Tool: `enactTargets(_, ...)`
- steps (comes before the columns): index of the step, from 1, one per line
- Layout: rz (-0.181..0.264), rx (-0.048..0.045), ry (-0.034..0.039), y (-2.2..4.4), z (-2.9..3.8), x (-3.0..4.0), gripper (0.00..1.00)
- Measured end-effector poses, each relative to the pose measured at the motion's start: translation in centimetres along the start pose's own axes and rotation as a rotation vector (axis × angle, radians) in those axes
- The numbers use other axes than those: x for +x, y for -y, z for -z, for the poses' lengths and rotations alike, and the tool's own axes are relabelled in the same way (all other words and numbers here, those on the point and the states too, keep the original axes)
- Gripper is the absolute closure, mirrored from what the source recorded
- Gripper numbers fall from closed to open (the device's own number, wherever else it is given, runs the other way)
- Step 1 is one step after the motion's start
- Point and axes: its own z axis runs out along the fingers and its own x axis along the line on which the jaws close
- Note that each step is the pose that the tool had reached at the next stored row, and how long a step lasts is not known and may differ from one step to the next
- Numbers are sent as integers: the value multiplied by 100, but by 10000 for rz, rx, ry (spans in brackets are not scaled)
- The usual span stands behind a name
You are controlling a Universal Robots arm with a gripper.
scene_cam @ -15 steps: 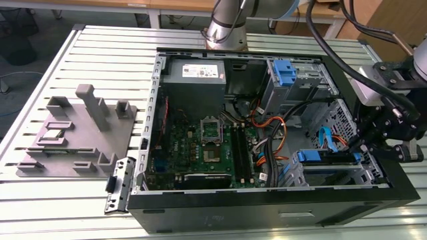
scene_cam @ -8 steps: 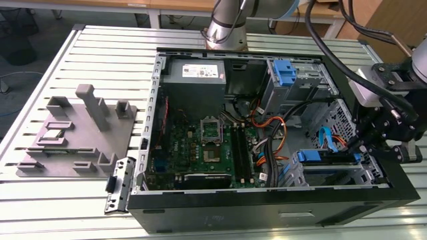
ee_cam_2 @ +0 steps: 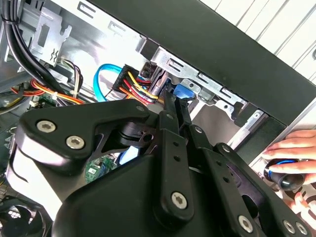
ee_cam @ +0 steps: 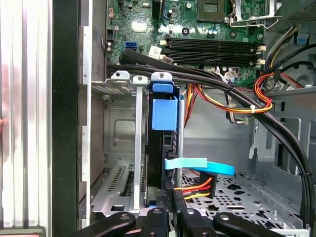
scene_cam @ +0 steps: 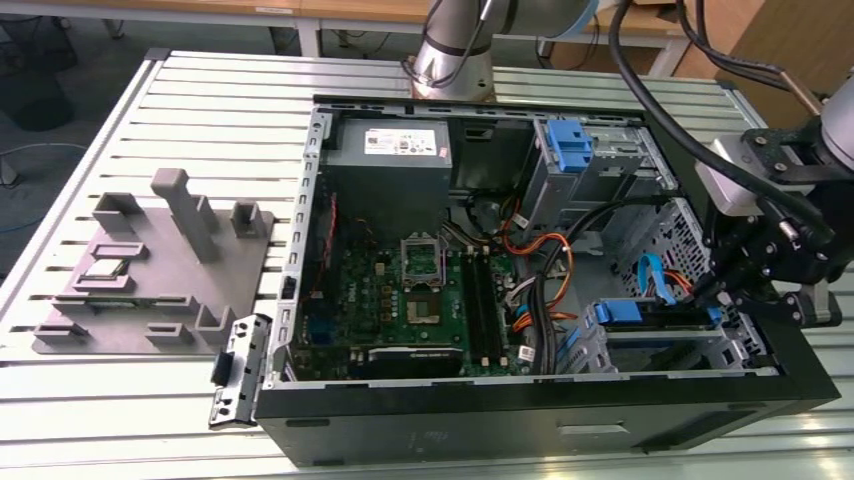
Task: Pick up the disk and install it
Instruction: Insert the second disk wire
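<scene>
Pinching the disk (ee_cam: 163, 148) edge-on in its drive bay (ee_cam: 118, 143) — end effector (ee_cam: 168, 210), fingers pressed together.

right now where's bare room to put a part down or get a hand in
Bare slatted table lies between the grey fixture plate and the computer case, and behind the plate. Inside, the perforated floor beside the disk is open. It is crowded around the disk, with cables and the gripper at its end.
</scene>
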Motion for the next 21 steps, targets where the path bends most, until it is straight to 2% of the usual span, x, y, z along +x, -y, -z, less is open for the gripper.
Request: enactTargets(21, 0, -5, -2, -46, -37, 3, 84)
